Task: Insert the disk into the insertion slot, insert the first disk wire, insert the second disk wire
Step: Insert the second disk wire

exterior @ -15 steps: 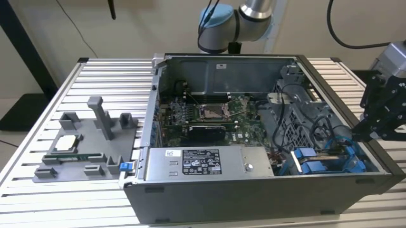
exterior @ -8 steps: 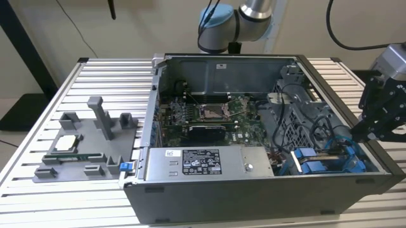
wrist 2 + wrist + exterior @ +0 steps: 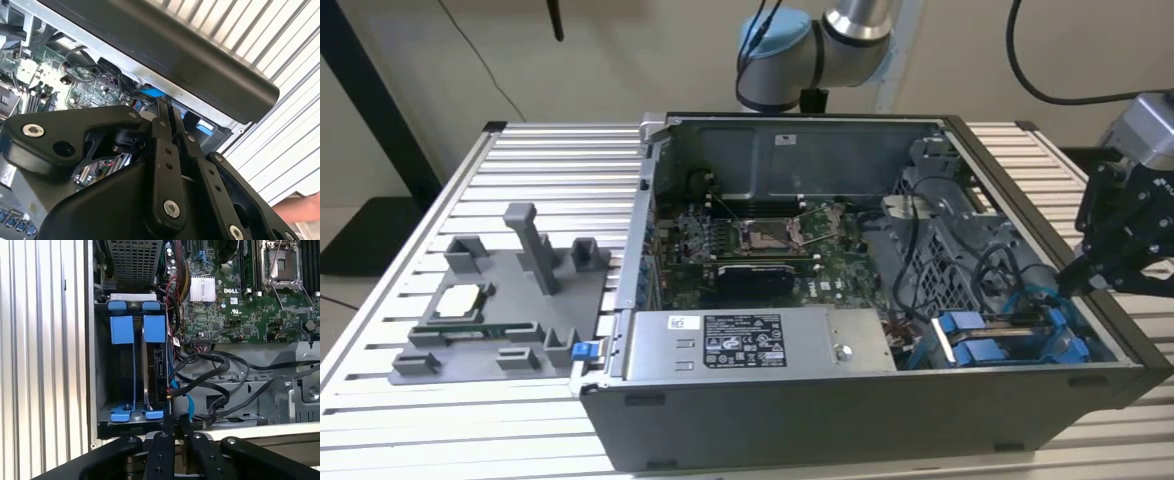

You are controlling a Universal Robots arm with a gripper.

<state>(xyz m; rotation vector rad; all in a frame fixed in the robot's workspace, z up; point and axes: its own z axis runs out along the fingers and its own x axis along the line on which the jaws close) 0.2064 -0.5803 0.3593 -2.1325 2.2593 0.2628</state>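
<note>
Disk (image 3: 157,362): we see it edge-on, seated in the right-hand bay of the slot (image 3: 102,365), with its blue carrier tabs showing at both ends; the neighbouring bay holds a blue carrier too, but we cannot tell whether it has a disk in it. In the exterior view the cage's blue rails (image 3: 987,345) sit in the corner of the case at that view's right, beside the grey power box (image 3: 761,342). We judge the disk step done and the first wire step in hand. Just beside the disk's inner edge lie a blue wire (image 3: 189,405) and a bundle of black wires (image 3: 215,370), loose over the grey metal floor; we cannot tell if any plug is seated. Gripper (image 3: 174,419): it hangs over the case wall (image 3: 175,55) next to the cage, tips pointing down toward the disk's edge, fingers (image 3: 161,117) drawn together with nothing visible between them. Our judgement: seating a wire calls for a firm hold on its plug, squared to the disk's port in the tight gap. The motherboard (image 3: 225,305) lies beyond.
</note>
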